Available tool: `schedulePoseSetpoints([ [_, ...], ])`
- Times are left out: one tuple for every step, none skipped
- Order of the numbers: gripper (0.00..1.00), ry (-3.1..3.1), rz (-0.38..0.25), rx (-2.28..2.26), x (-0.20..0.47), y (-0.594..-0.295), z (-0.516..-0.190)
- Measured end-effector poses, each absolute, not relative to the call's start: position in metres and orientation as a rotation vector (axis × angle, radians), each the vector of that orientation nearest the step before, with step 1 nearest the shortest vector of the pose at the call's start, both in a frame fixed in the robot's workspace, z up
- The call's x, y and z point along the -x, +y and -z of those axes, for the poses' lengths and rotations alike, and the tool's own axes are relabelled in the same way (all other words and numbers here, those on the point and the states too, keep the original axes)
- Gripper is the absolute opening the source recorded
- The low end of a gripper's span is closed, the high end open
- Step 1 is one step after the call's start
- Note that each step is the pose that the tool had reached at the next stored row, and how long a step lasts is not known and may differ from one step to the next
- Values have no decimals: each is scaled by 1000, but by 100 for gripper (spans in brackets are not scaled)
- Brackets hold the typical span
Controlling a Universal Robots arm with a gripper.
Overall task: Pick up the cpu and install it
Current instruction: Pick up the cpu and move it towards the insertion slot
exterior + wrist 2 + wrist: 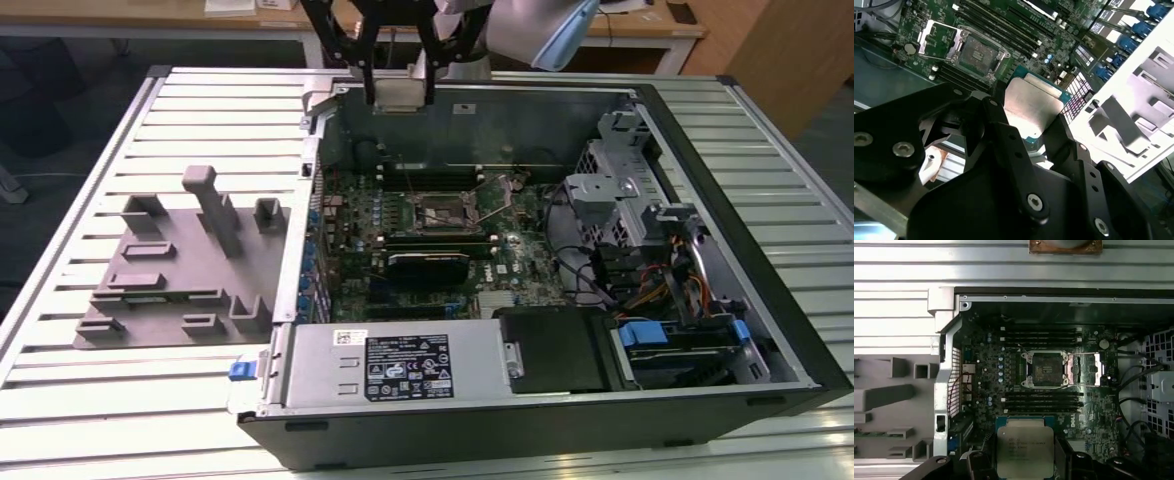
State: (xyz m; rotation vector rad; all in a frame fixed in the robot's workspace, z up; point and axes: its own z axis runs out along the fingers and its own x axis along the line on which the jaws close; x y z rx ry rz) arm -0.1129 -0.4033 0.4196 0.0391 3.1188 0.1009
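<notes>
Two black fingers [1004, 145] of your claw [1030, 131] are closed on the cpu [1031, 105], pinching its opposite edges, with its silver top facing both wrist views. You are holding the cpu raised over the open computer case [667, 130], well apart from the open socket [1046, 369] and near the case's wall. Just beside the socket its metal load plate [1085, 369] lies swung open, and memory slots [1041, 335] run along two sides of the socket. Far from the socket, outside the case, a grey fixture [174, 265] rests on the slatted desk [80, 400].
</notes>
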Motion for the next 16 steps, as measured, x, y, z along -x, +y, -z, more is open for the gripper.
schedulePoseSetpoints([
  [55,3119,-101,-39,112,-403,-419],
  [55,3119,-101,-39,110,-403,-418],
  [55,3119,-101,-39,109,-403,-417],
  [55,3119,-101,-39,107,-403,-416],
  [55,3119,-101,-39,105,-403,-416],
  [55,3119,-101,-39,103,-403,-415],
  [55,3119,-101,-39,101,-403,-414],
  [55,3119,-101,-39,99,-403,-414],
  [55,3119,-101,-39,98,-403,-413],
  [55,3119,-101,-39,90,-403,-409],
  [55,3119,-101,-39,89,-403,-409],
  [55,3119,-101,-39,88,-403,-408],
  [55,3119,-101,-39,87,-403,-407],
  [55,3119,-101,-39,86,-403,-406],
  [55,3119,-101,-39,85,-403,-405],
  [55,3119,-101,-39,84,-403,-404],
])
